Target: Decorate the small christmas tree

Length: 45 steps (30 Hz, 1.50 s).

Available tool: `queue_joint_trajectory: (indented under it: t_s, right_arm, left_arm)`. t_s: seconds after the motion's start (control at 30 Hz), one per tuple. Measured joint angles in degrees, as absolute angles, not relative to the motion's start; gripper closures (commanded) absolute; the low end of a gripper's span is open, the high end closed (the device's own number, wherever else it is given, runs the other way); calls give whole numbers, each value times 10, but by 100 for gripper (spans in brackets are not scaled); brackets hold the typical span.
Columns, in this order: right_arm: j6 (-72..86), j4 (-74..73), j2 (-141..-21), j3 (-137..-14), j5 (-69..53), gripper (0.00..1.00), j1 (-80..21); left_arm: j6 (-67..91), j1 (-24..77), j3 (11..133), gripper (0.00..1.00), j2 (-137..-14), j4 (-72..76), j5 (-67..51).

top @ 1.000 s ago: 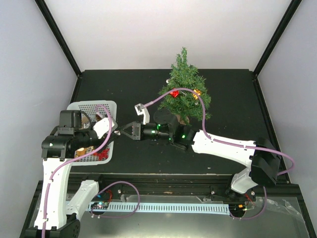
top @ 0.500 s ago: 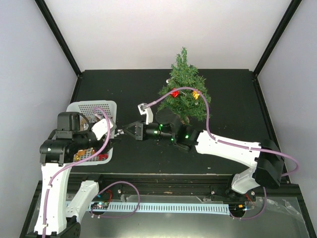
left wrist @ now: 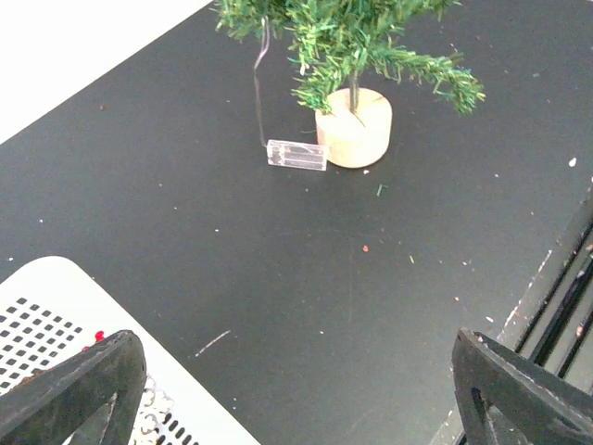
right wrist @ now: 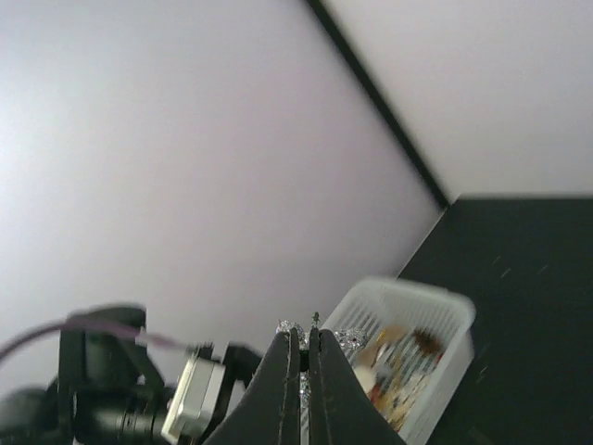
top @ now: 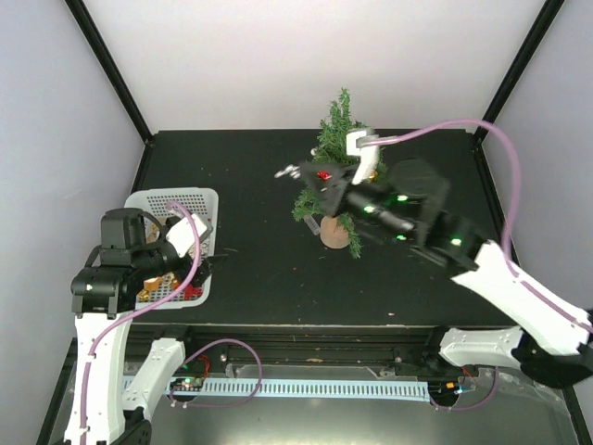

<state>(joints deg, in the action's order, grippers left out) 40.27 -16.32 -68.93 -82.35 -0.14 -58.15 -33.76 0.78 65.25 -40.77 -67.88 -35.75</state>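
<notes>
The small christmas tree [top: 341,125] stands at the back of the black table on its tan stump [top: 335,232], with a red ornament [top: 323,174] among its branches. My right gripper [top: 298,172] hangs raised at the tree's left side, shut on a silver glittery ornament [right wrist: 320,334] that pokes out around its fingertips [right wrist: 289,357]. My left gripper [top: 206,248] is open and holds nothing, at the right edge of the white basket [top: 174,197]. In the left wrist view the tree [left wrist: 357,32] and its stump [left wrist: 354,130] lie far ahead of the spread fingers [left wrist: 79,389].
The white basket [right wrist: 408,320] at the left holds several more decorations. A clear tag on a thin wire [left wrist: 296,154] lies beside the stump. Black frame posts and pale walls enclose the table; a metal rail [top: 306,357] runs along the near edge.
My left gripper opened beside the basket. The right gripper, still shut on the silver ornament, rose and swung right from the basket's edge to the tree's left side.
</notes>
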Motion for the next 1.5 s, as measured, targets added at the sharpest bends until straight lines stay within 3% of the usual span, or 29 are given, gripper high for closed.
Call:
queue_joint_trajectory:
  t_s: [0.27,0.8,1.5]
  right_arm:
    - [349,-297,-600,-894,67,99,-472]
    - [335,-351,-634,-857,26,99,-326]
    - [340,-317,-624,-776,-13,99,-305]
  left_arm:
    - [-288,8,652,8,-421,-628,-353]
    - [-232,8,619,8,-431,-557,-354]
    - [-231,8,601,7,-431,-543,-354]
